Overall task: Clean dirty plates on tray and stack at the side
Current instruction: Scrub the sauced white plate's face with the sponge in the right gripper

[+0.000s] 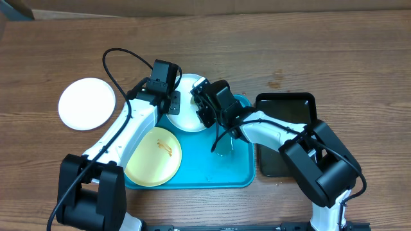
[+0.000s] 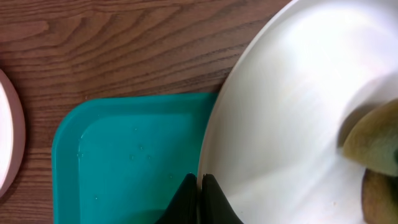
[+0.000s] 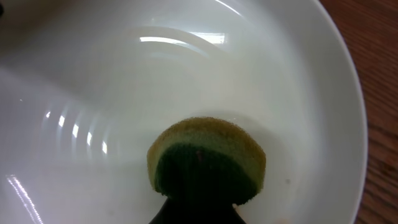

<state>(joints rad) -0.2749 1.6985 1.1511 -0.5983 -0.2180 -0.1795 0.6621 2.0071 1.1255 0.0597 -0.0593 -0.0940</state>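
Note:
A white plate (image 1: 186, 115) (image 2: 292, 106) (image 3: 186, 68) rests over the far part of the turquoise tray (image 1: 212, 168) (image 2: 124, 155). My left gripper (image 1: 172, 102) (image 2: 200, 182) is shut on this plate's left rim. My right gripper (image 1: 201, 108) (image 3: 199, 202) is shut on a yellow-green sponge (image 3: 208, 155) (image 2: 373, 140), pressing it against the plate's inner surface. A pale yellow plate (image 1: 153, 156) with an orange-brown smear lies on the tray's front left. Another white plate (image 1: 87, 103) (image 2: 7, 140) sits on the table left of the tray.
A smaller black tray (image 1: 286, 135) lies right of the turquoise one, partly under my right arm. A small clear object (image 1: 223, 149) sits on the turquoise tray near my right arm. Wooden table surrounds everything.

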